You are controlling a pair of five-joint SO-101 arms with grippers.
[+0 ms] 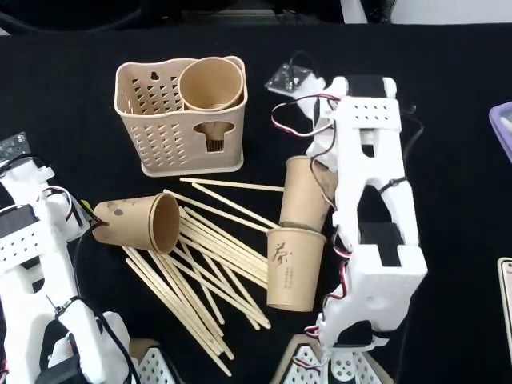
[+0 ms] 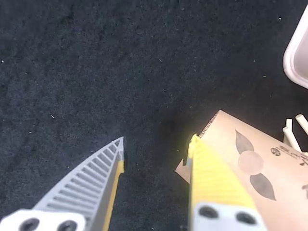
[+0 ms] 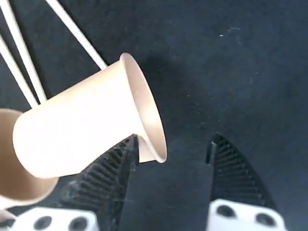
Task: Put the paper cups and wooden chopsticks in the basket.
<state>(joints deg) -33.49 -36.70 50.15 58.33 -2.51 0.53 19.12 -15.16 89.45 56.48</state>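
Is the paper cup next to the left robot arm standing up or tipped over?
Tipped over. The paper cup lies on its side on the table, open mouth facing the chopsticks, base near the left claw.

on the counter (image 1: 448, 120) the basket (image 1: 160, 136) stands at the back, with one paper cup (image 1: 210, 82) inside it. in front lie the scattered chopsticks (image 1: 210, 272). a cup on its side (image 1: 138, 222) lies at their left, and a tilted cup (image 1: 306, 194) at their right, just behind another cup (image 1: 294, 268) on its side.
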